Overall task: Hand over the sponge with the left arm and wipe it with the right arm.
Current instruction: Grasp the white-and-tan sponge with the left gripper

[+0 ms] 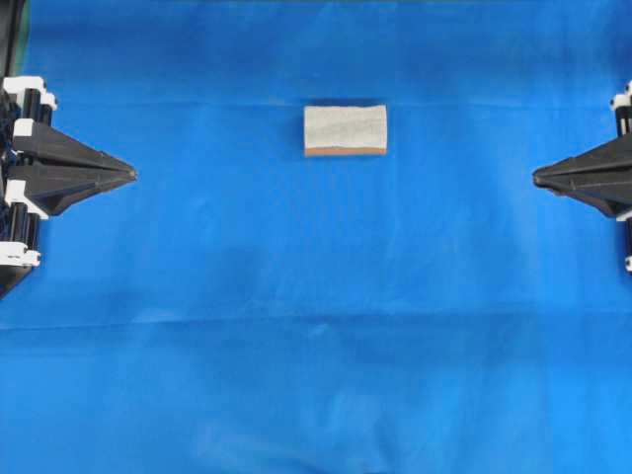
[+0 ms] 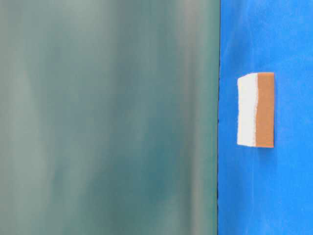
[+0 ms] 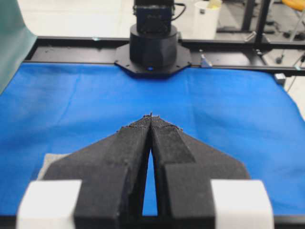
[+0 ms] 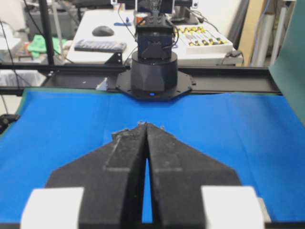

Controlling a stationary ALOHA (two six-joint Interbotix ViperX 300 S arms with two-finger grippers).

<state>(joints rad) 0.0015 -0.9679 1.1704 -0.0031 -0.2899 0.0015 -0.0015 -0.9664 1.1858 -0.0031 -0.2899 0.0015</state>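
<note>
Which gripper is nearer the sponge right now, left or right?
Right, narrowly. In the overhead view the sponge lies near the middle, slightly toward the right gripper. The left gripper sits at the opposite edge. Both are shut, clear of it.

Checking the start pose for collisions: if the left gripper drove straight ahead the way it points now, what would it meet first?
Probably the right gripper, tip to tip. The left gripper points across bare blue cloth; the sponge seems to lie beside that line, though height is unclear.

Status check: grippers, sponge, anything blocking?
Left gripper and right gripper shut, empty. Flat grey-topped, orange-backed sponge untouched on blue cloth, midway. Path clear.
</note>
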